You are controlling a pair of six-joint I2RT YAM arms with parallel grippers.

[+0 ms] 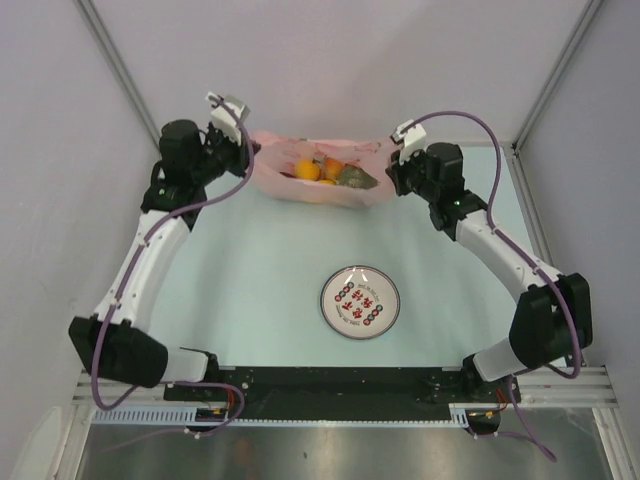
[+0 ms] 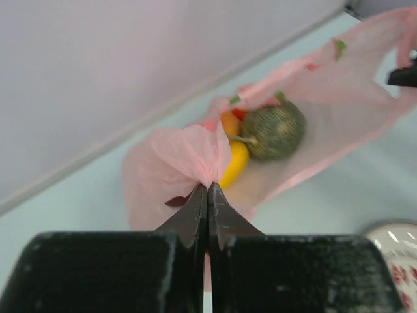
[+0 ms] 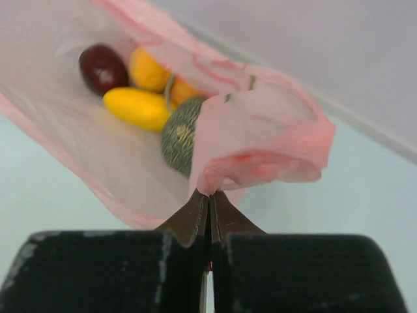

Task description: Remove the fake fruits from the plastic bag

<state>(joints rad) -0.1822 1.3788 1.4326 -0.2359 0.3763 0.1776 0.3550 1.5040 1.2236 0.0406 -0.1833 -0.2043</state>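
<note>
Left gripper (image 2: pixel 207 186): jaws pressed fully together, pinching a bunched fold of the plastic bag (image 1: pixel 330 195) at its 9 o'clock end. Right gripper (image 3: pixel 210 192): jaws likewise closed tight, clamping a gathered fold of pink film at the 3 o'clock end. Bag stretched between the two grips at the 12 o'clock edge of the table (image 1: pixel 260 270), mouth spread open and upward, belly sagging toward the tabletop.

Inside the bag, all the fake fruits (image 1: pixel 330 172), clustered near its middle:
- grey-green netted melon (image 3: pixel 179 137) with pale stem, toward 3 o'clock of the cluster, partly hidden behind the pinched fold in the right wrist view
- yellow oval (image 3: pixel 137 107), touching the melon
- orange ball (image 3: pixel 148 68), just behind the yellow oval
- dark red piece (image 3: pixel 103 68), beside the orange ball, toward the 9 o'clock end

Round white plate (image 1: pixel 332 302) with red-black print: at table centre, well apart from the bag toward 6 o'clock, nothing on it.
</note>
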